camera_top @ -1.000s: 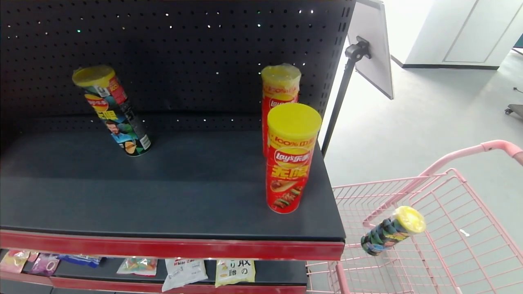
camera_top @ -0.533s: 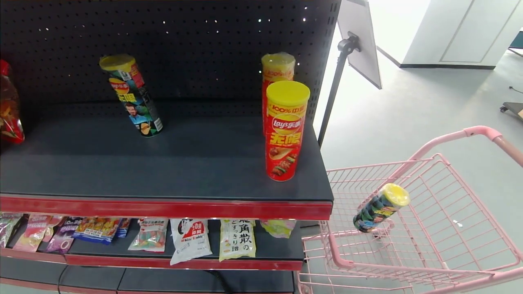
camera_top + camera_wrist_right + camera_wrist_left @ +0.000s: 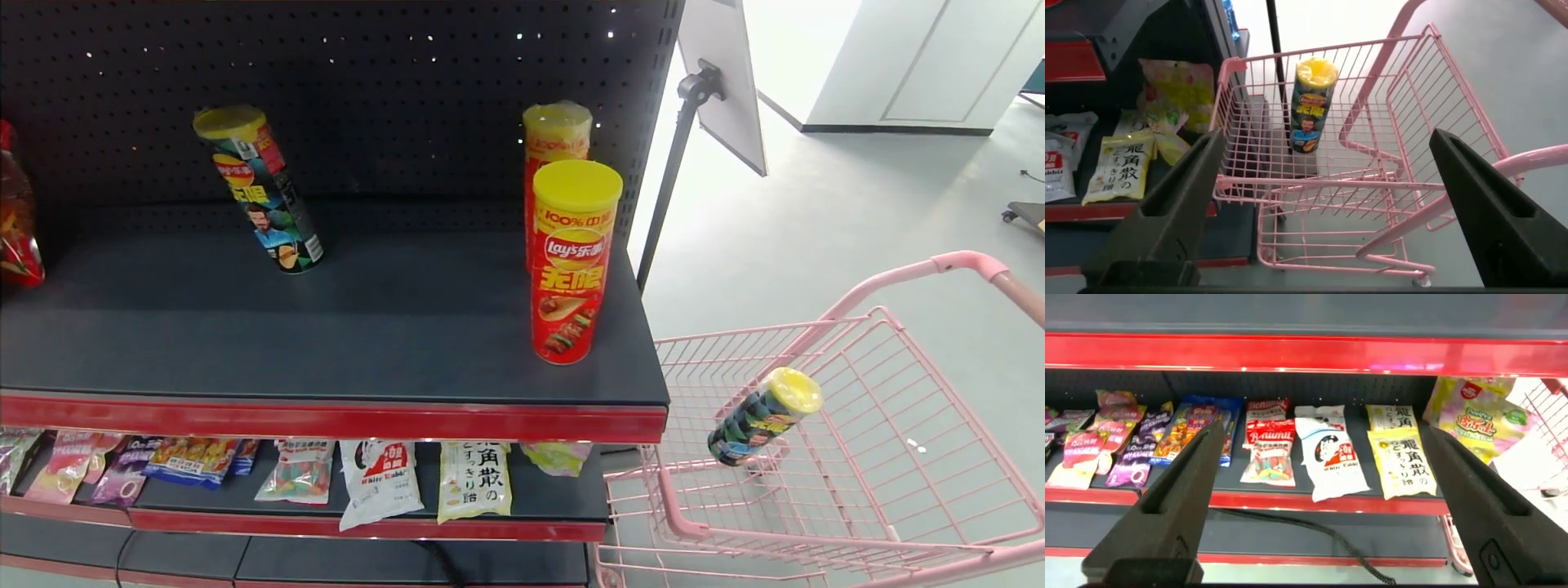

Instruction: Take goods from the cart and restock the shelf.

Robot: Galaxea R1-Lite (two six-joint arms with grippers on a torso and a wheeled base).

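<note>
Chip can (image 3: pixel 764 416) upright in cart (image 3: pixel 963 263)

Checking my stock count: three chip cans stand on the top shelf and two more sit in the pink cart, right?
No: the pink cart holds one chip can, not two, as the right wrist view shows. Three do stand on the top shelf.

cart (image 3: pixel 967 263) pink wire grid; cart can (image 3: pixel 763 416) dark multicolour print, yellow lid. shelf (image 3: pixel 326 327) black, red front edge. front shelf can (image 3: pixel 574 278) red, yellow lid.
</note>
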